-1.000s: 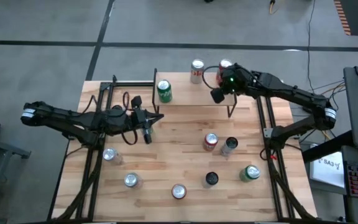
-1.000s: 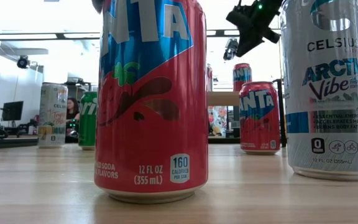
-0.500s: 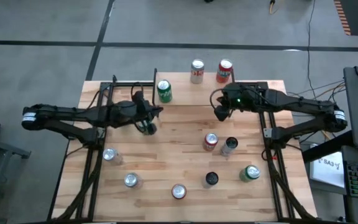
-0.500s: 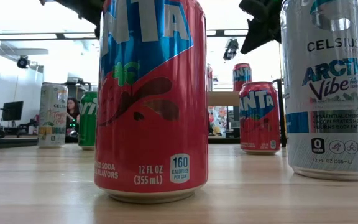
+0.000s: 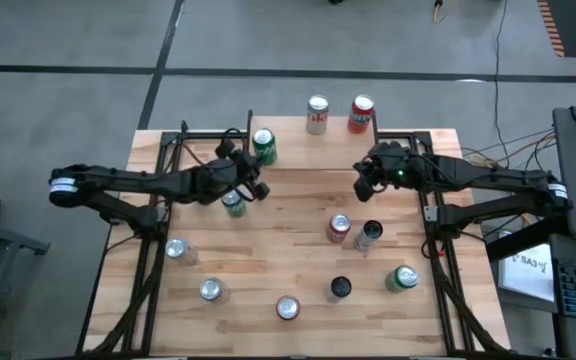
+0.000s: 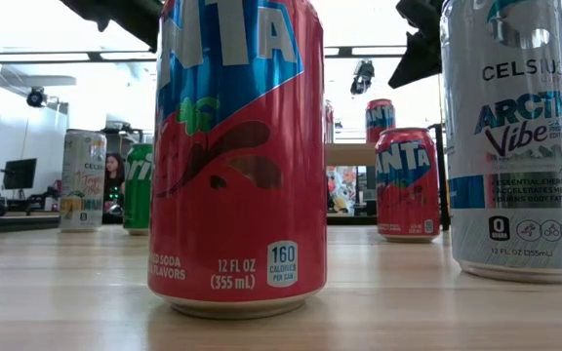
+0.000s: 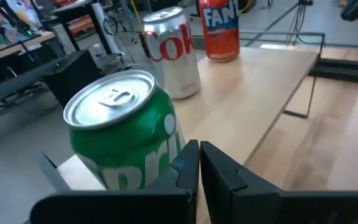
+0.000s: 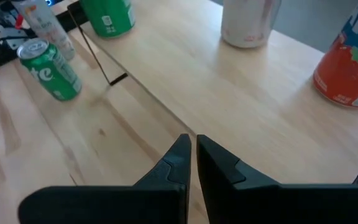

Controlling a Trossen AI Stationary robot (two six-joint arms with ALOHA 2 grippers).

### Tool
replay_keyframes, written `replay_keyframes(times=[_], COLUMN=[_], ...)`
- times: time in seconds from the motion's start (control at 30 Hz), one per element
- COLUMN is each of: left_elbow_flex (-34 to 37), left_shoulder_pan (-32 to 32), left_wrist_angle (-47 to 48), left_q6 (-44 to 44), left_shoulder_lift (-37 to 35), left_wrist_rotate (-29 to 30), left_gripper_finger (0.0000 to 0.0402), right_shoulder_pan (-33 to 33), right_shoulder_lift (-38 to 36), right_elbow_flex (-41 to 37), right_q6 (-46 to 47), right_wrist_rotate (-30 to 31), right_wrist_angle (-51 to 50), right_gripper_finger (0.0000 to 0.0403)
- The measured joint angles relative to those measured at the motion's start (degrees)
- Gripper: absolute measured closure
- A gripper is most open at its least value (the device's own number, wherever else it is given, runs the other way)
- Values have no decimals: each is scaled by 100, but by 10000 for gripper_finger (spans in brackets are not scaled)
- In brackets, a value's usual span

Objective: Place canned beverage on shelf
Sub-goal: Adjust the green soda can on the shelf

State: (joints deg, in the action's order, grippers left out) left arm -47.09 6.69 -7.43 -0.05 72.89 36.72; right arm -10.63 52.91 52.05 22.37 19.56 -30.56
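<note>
Shelf (image 5: 308, 150) sits at upper centre of the table (image 5: 268, 270) in the high view. On it: green can (image 5: 264, 146), silver can (image 5: 317, 114), red can (image 5: 361, 114). Left gripper (image 5: 258, 187), fingers pressed together and empty, hangs just below the green can, beside another green can (image 5: 233, 204) on the table. Right gripper (image 5: 362, 180), also pressed together and empty, sits right of centre at the shelf's lower edge.
</note>
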Motion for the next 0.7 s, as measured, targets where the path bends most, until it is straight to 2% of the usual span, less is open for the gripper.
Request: replay_keyframes(times=[0.53,0.7], left_elbow_flex=[-68,-234], left_shoulder_pan=[698,687], left_wrist_angle=[-443,-307], left_q6=[95,267], left_shoulder_lift=[368,326], left_wrist_rotate=[3,-580], left_gripper_finger=[402,402], right_shoulder_pan=[0,0], right_shoulder_lift=[42,47], right_elbow_flex=[-249,-287], right_q6=[-526,-579], right_wrist_rotate=[-1,-1], right_wrist_angle=[3,1], right_gripper_finger=[385,385])
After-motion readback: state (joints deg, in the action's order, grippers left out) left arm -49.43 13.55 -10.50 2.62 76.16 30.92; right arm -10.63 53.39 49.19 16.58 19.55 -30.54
